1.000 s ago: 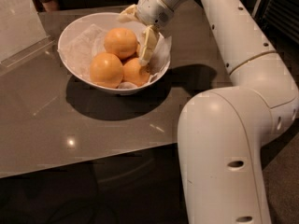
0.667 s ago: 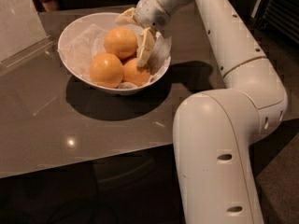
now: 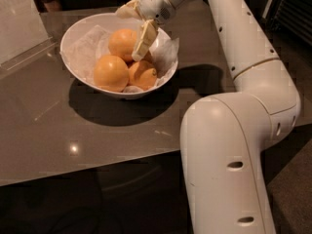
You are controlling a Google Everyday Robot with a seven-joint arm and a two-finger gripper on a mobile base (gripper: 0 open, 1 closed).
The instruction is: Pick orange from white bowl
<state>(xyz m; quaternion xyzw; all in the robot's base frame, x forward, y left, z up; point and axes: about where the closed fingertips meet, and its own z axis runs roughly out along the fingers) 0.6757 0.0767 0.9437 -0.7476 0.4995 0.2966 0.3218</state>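
The white bowl [image 3: 83,30], lined with crumpled white paper, stands on the table at the back left and holds three oranges. The back orange [image 3: 121,44] is plain and round. A similar plain orange [image 3: 111,73] lies at the front left. A smaller orange with a dark stem dot [image 3: 143,75] lies at the front right. My gripper [image 3: 129,35] hangs over the bowl from the right, open. One finger [image 3: 144,39] reaches down along the right side of the back orange. The other finger [image 3: 127,9] is above the bowl's far rim.
The bowl sits on a glossy grey-brown table [image 3: 73,130]. A clear upright panel [image 3: 22,18] stands at the far left. My white arm [image 3: 243,82] arches over the table's right side. The table's front edge runs near the bottom.
My gripper has shifted a little to the left, closer over the back orange. The oranges and bowl have not moved.
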